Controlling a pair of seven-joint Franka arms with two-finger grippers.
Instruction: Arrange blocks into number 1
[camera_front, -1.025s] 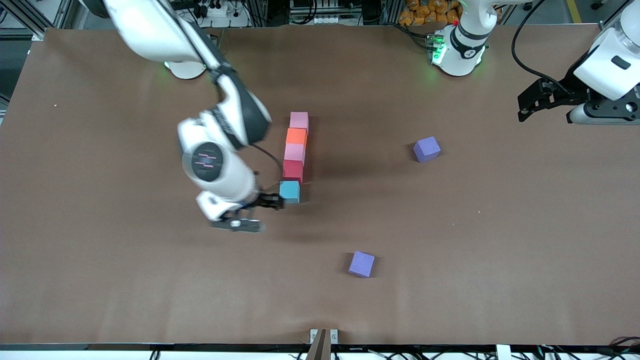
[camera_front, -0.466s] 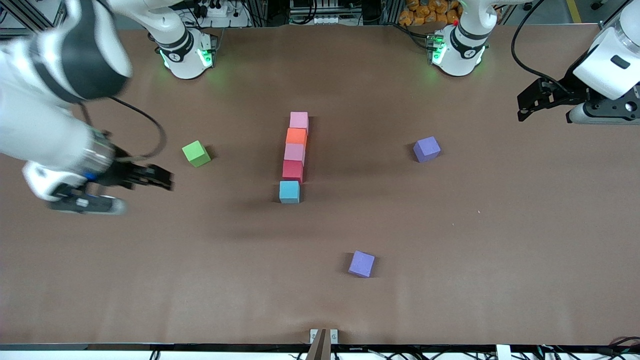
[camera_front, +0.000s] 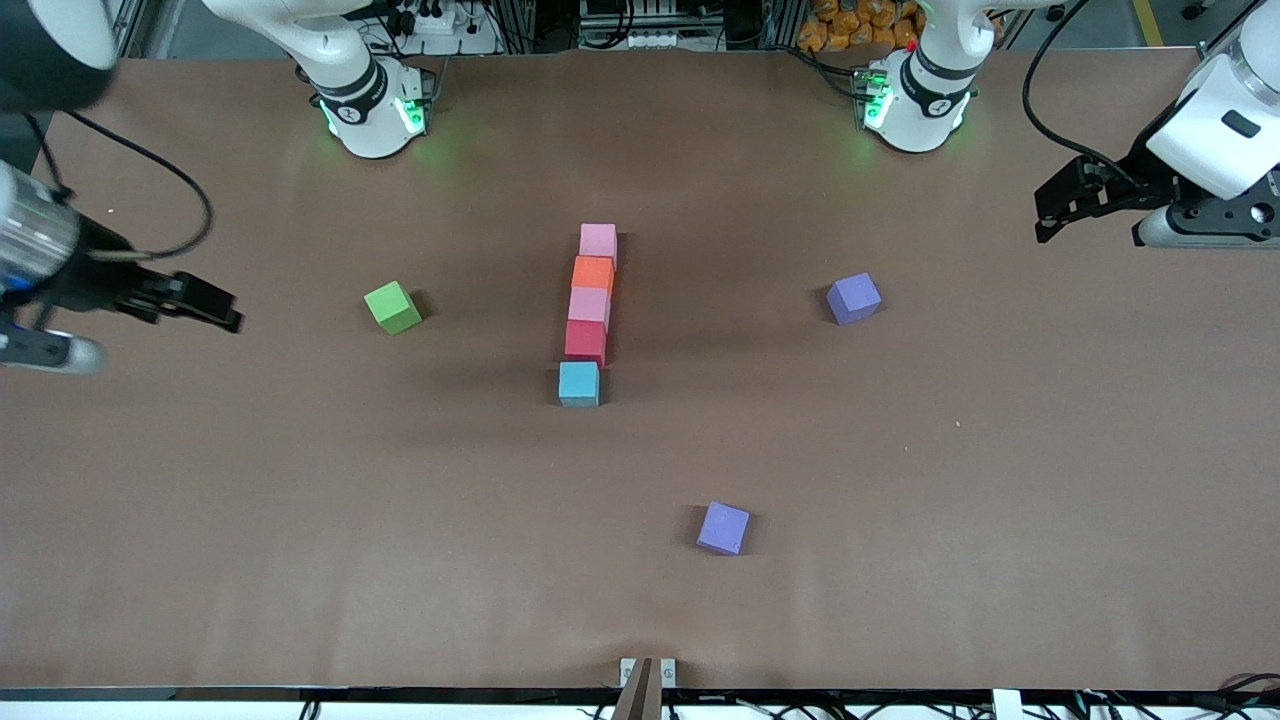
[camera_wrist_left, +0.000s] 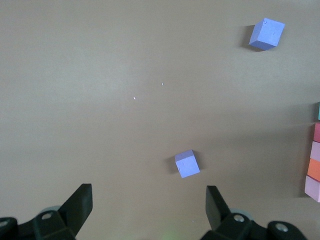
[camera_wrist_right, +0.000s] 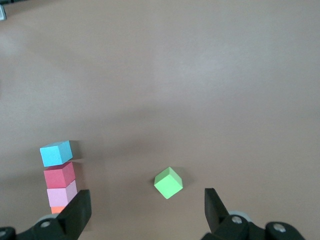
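Five blocks lie in one straight touching row at the table's middle: pink (camera_front: 598, 241), orange (camera_front: 593, 272), pink (camera_front: 589, 304), red (camera_front: 586, 340) and light blue (camera_front: 579, 383), the light blue one nearest the front camera. The right wrist view shows the light blue (camera_wrist_right: 56, 153), red (camera_wrist_right: 59, 176) and pink (camera_wrist_right: 62, 194) ones. My right gripper (camera_front: 212, 306) hangs open and empty over the right arm's end of the table, well clear of the row; its wide-apart fingers frame bare table (camera_wrist_right: 146, 210). My left gripper (camera_front: 1050, 215) waits open and empty over the left arm's end (camera_wrist_left: 148, 207).
A green cube (camera_front: 392, 306) sits between the right gripper and the row, also in the right wrist view (camera_wrist_right: 168, 182). One purple cube (camera_front: 853, 297) lies toward the left arm's end, another (camera_front: 723, 527) nearer the front camera; the left wrist view shows both (camera_wrist_left: 187, 163) (camera_wrist_left: 266, 34).
The right arm has swung away from the light blue block toward its own end of the table, uncovering the green cube. The blocks and the left arm have not moved.
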